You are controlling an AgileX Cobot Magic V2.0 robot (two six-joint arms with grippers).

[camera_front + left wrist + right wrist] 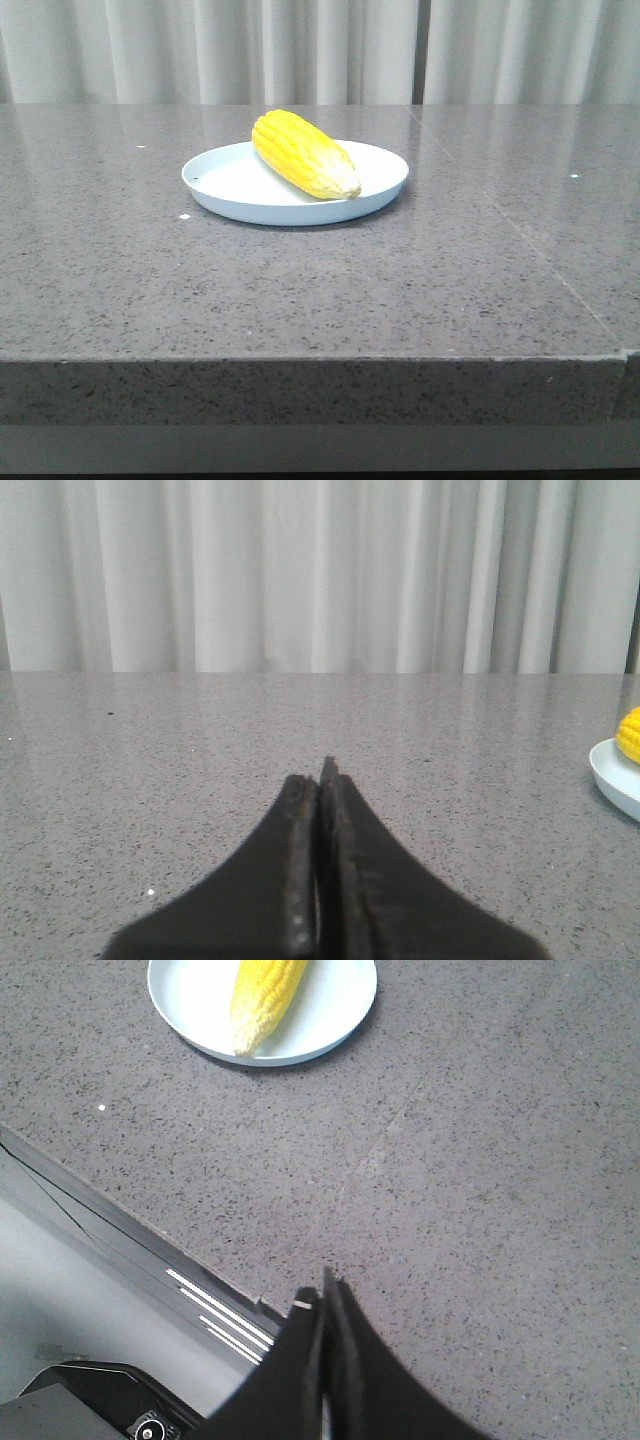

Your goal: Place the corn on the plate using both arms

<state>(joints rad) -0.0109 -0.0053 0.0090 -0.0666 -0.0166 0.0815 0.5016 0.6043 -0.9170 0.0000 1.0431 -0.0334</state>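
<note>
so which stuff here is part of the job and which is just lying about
Part of the job:
- corn, lying on the plate
- plate
- left gripper, shut
- right gripper, shut

Just there:
- grey speckled table
- pale curtain behind it

grey speckled stone table (300, 290), pale plate (250, 195) resting on it

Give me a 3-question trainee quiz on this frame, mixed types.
1. True or false: the corn lies on the plate.
2. The left hand is: A) open, B) shut on nothing, C) shut on the corn.
3. Fill in: in the front view, the corn's pale tip points toward the plate's ____ side.

Key: 1 true. 2 B; the right hand is likewise shut and holds nothing. 3 right.
</note>
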